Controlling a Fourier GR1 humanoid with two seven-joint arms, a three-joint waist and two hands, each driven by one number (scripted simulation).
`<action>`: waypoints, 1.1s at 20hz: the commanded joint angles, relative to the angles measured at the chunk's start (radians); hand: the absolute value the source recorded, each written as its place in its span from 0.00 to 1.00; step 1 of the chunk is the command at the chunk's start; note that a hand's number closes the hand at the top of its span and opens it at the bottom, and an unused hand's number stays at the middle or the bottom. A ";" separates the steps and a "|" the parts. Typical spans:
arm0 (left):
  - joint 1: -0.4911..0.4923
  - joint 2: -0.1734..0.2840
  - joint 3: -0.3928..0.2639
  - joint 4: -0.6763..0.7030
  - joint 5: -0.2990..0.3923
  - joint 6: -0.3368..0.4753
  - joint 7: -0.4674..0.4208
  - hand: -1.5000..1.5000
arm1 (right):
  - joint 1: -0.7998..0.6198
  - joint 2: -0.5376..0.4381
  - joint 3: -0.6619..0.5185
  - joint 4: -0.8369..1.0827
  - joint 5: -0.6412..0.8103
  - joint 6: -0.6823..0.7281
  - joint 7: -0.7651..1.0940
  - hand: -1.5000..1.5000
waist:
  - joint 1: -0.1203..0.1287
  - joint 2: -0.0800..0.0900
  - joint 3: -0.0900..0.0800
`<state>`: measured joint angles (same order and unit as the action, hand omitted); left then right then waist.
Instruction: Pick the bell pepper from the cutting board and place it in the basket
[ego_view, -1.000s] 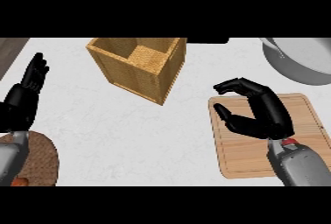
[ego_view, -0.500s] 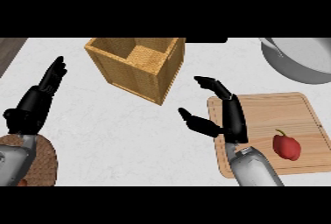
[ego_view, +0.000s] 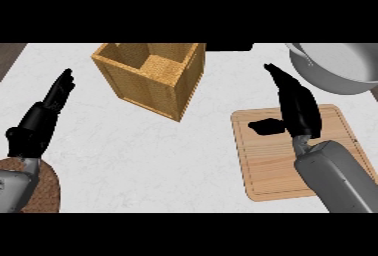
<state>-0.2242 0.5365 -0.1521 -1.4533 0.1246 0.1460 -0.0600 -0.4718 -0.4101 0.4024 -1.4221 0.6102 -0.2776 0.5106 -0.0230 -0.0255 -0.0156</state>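
Your right hand (ego_view: 299, 112) is over the board (ego_view: 266, 165), above its far half. Its fingers (ego_view: 284, 85) are straight and close together, reaching past the board's far edge. Its thumb (ego_view: 267, 127) sticks out sideways over the wood toward the board's left edge. So the hand is spread wide, and you can see nothing held in it.

You cannot see the pepper from the head view. The hand and the grey forearm (ego_view: 336, 175) cover the right part of the board from its far edge to its near right corner. If the pepper lies on that part it is hidden, and you cannot tell where it sits relative to the palm. The left and near-left parts of the board that show are plain wood.

The basket (ego_view: 148, 82) stands well to the left of the board and farther back. It is an open wooden box with one corner turned toward the board. A grey pot (ego_view: 332, 75) sits just beyond the board's far right corner, and the fingertips are near its rim without touching it.

Your left hand (ego_view: 40, 122) rests far to the left of the board, beyond the basket. It is open with its fingers up and holds nothing. A brown round mat (ego_view: 44, 192) lies under that arm, level with the board's near edge
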 joint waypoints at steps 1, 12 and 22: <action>0.012 -0.012 -0.016 -0.009 -0.007 0.000 -0.003 0.50 | -0.071 -0.120 0.080 0.008 0.049 0.300 0.182 0.00 | 0.007 -0.005 -0.003; 0.021 -0.007 0.005 -0.033 -0.003 -0.008 0.007 0.50 | -0.264 -0.180 -0.021 -0.147 -0.360 1.013 0.623 0.00 | 0.000 0.010 0.011; 0.024 -0.011 0.035 -0.057 -0.003 -0.033 0.012 0.50 | -0.206 -0.250 -0.051 -0.205 -0.482 1.046 0.717 0.00 | 0.007 0.018 0.014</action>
<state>-0.1922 0.5254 -0.1376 -1.5170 0.1103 0.1331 -0.0450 -0.6860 -0.6503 0.3550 -1.5699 0.1740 0.6578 1.0149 -0.0131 -0.0104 -0.0024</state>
